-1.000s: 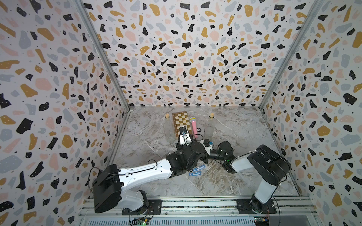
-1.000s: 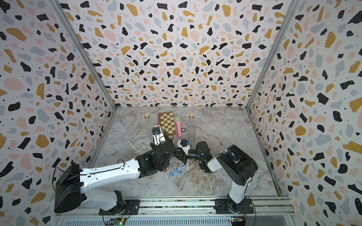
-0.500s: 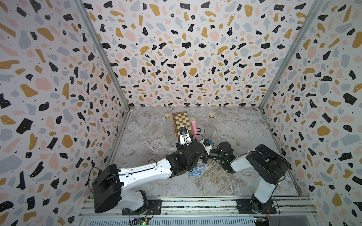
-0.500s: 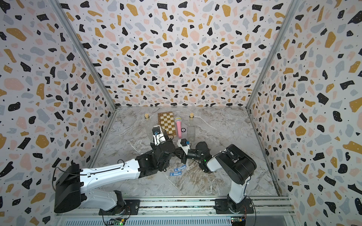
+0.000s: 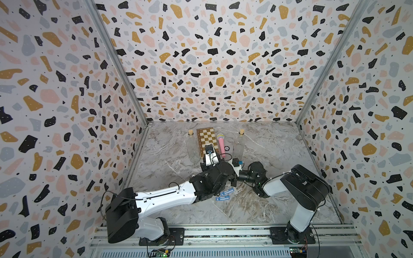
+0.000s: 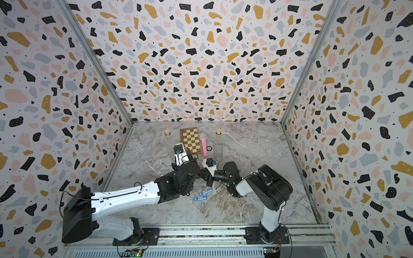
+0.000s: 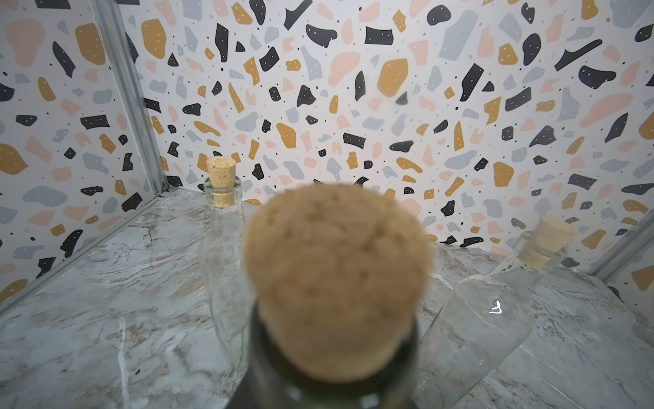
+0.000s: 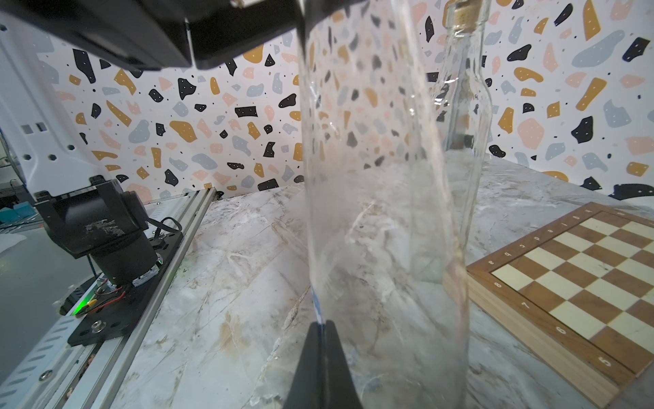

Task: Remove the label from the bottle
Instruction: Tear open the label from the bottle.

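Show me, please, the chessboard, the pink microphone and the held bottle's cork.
chessboard (image 5: 206,139): in a top view, on its middle squares.
pink microphone (image 5: 221,146): in a top view, on its handle.
cork (image 7: 336,276): left wrist view, on its blurred top.

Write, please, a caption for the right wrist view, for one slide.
Right gripper pinches the label at the side of the clear bottle; a chessboard lies beyond.

Bright, even light; the near cork (image 7: 336,279) is blurred, edges bowed
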